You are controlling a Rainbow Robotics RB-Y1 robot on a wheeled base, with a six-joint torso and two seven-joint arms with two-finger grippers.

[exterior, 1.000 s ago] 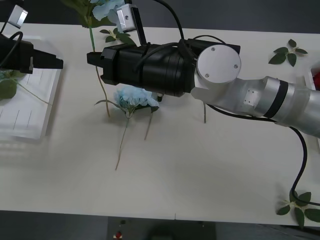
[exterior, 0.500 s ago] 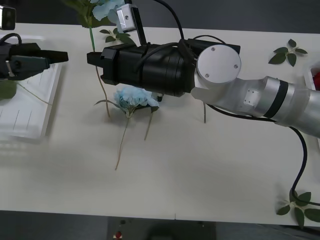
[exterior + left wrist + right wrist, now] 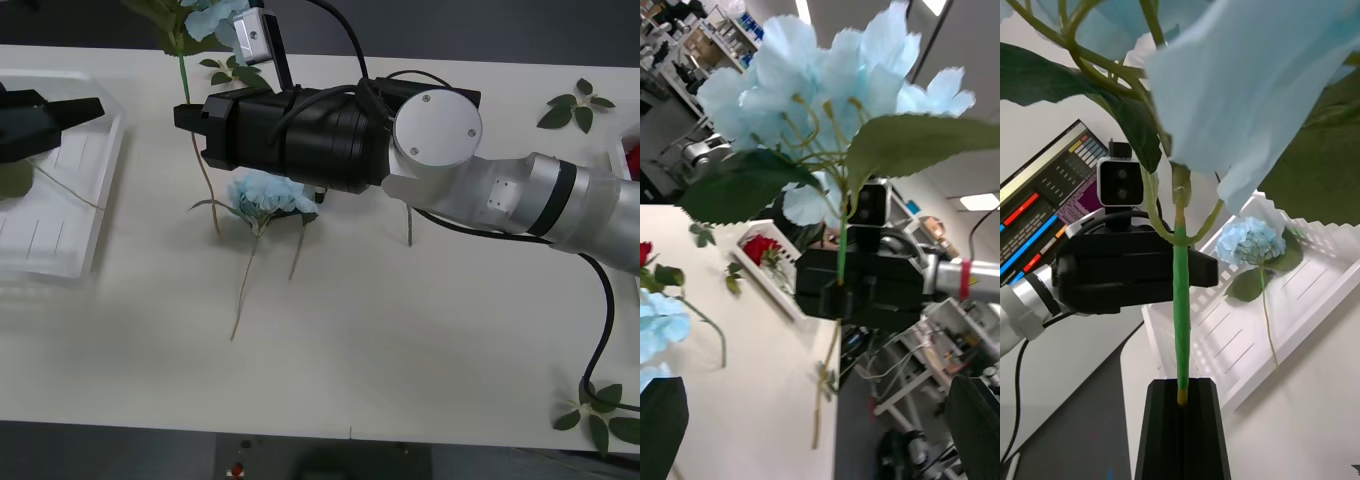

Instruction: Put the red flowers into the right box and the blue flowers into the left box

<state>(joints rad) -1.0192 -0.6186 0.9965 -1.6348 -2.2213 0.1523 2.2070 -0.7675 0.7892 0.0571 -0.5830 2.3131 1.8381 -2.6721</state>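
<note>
My right gripper (image 3: 186, 115) reaches across the table and is shut on the green stem of a blue flower (image 3: 208, 14), whose head rises above it; the right wrist view shows the stem pinched between the black fingers (image 3: 1180, 420). A second blue flower (image 3: 266, 194) lies on the table under that arm. Another blue flower (image 3: 1251, 240) lies in the left box (image 3: 70, 210). My left gripper (image 3: 92, 108) hovers over that box, open and empty. Red flowers (image 3: 760, 247) lie in the right box (image 3: 782, 296), and one more red flower (image 3: 644, 253) lies on the table.
Loose green leaf sprigs lie at the table's far right (image 3: 575, 105) and near its front right corner (image 3: 600, 410). Bare stems (image 3: 245, 285) stretch over the table below the second blue flower. A monitor (image 3: 1045, 199) stands behind the left arm.
My left gripper has drawn back to the left and lifted slightly over the left box. The right arm and its held blue flower have stayed still.
</note>
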